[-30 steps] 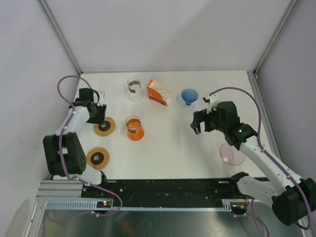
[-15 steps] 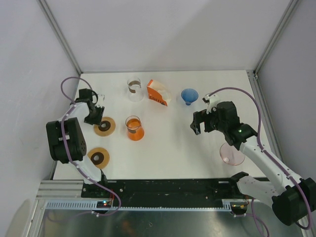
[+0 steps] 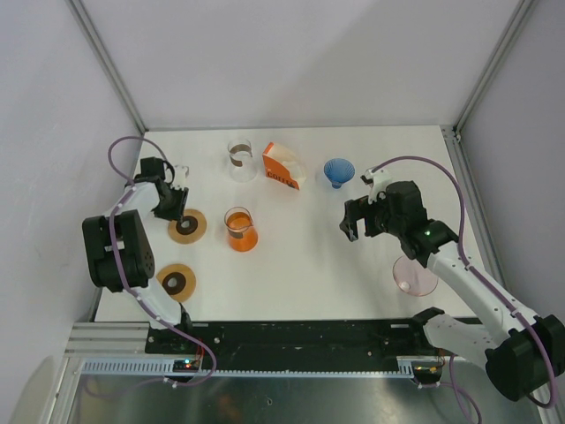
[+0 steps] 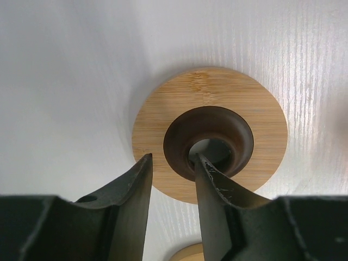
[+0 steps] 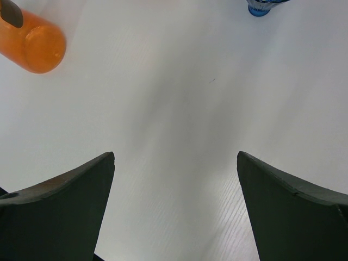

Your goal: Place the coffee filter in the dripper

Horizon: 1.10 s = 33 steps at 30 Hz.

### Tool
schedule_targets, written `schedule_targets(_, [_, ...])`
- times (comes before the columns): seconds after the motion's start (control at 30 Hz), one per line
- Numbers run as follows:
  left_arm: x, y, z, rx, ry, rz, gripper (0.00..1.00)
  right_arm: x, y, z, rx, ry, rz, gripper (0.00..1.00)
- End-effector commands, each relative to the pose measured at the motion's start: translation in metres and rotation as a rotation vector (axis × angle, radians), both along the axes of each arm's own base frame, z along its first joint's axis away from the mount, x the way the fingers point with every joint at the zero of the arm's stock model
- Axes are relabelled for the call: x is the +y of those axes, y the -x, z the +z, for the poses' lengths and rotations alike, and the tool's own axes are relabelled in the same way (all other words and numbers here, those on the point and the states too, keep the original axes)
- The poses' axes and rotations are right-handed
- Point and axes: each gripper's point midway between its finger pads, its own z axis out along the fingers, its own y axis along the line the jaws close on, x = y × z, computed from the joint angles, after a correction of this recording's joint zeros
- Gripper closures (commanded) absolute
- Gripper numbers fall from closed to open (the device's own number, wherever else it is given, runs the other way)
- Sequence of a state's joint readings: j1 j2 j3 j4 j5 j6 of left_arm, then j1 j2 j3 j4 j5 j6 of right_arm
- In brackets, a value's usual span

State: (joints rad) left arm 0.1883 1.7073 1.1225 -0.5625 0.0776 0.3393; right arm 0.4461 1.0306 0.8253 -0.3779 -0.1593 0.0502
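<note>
The orange filter box point(image 3: 281, 165) sits at the upper middle of the tabletop point(image 3: 318, 265), with the blue dripper point(image 3: 338, 171) near its right. At far left, the left gripper point(image 4: 173, 159) is part-open astride the dark collar point(image 4: 239, 136) of a wooden ring point(image 4: 217, 87). The right gripper point(image 5: 175, 155) hangs wide open.

The right wrist view's top edge crops the blue dripper point(image 5: 262, 6), perhaps to its base.

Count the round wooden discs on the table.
2. One disc lies at the left fingers, beside the orange beaker; the other disc is nearer the arm bases. None appears hidden.
</note>
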Motion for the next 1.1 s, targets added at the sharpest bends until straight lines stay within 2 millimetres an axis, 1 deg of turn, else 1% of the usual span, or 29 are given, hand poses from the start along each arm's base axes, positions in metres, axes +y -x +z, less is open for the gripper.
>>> schedule_targets(0.0, [-0.003, -0.012, 0.006, -0.034, 0.016, 0.004, 0.59, 0.005, -0.005, 0.02, -0.045, -0.023, 0.014, 0.01])
schedule_targets(0.13, [0.001, -0.015, -0.004, -0.005, -0.004, 0.027, 0.62, 0.007, -0.005, 0.021, -0.047, -0.027, 0.02, 0.01])
schedule_targets(0.2, [-0.002, -0.013, -0.011, 0.015, -0.005, 0.029, 0.64, 0.007, -0.004, 0.02, -0.045, -0.028, 0.023, 0.01])
schedule_targets(0.3, [-0.009, -0.005, -0.025, 0.058, -0.009, 0.023, 0.68, 0.007, -0.004, 0.021, -0.047, -0.028, 0.021, 0.01])
schedule_targets(0.37, [-0.014, -0.002, -0.03, 0.07, -0.003, 0.022, 0.75, 0.007, -0.004, 0.022, -0.049, -0.028, 0.021, 0.01])
schedule_targets(0.43, [-0.017, -0.002, -0.03, 0.065, 0.002, 0.03, 0.9, 0.007, -0.004, 0.022, -0.05, -0.028, 0.021, 0.01])
schedule_targets(0.47, [-0.017, -0.004, -0.028, 0.058, 0.002, 0.037, 0.95, 0.006, -0.004, 0.022, -0.049, -0.028, 0.02, 0.01])
schedule_targets(0.5, [-0.017, -0.006, -0.023, 0.044, 0.001, 0.045, 0.97, 0.006, -0.003, 0.021, -0.048, -0.028, 0.02, 0.01])
schedule_targets(0.57, [-0.017, -0.01, -0.011, 0.01, 0.004, 0.055, 0.99, 0.006, -0.003, 0.02, -0.045, -0.025, 0.02, 0.01])
schedule_targets(0.7, [-0.019, -0.021, 0.032, -0.115, 0.007, 0.057, 1.0, 0.007, -0.002, 0.022, -0.051, -0.024, 0.023, 0.01])
schedule_targets(0.8, [-0.024, -0.022, 0.062, -0.191, 0.005, 0.039, 1.0, 0.011, 0.0, 0.025, -0.059, -0.034, 0.039, 0.01])
schedule_targets(0.93, [-0.036, -0.016, 0.087, -0.237, -0.009, -0.005, 1.0, 0.015, 0.003, 0.031, -0.074, -0.049, 0.053, 0.01])
schedule_targets(1.03, [-0.051, -0.01, 0.105, -0.262, -0.03, -0.063, 1.0, 0.017, 0.006, 0.035, -0.082, -0.06, 0.056, 0.01])
schedule_targets(1.07, [-0.061, -0.009, 0.117, -0.281, -0.034, -0.095, 1.0, 0.017, 0.007, 0.036, -0.084, -0.064, 0.057, 0.01])
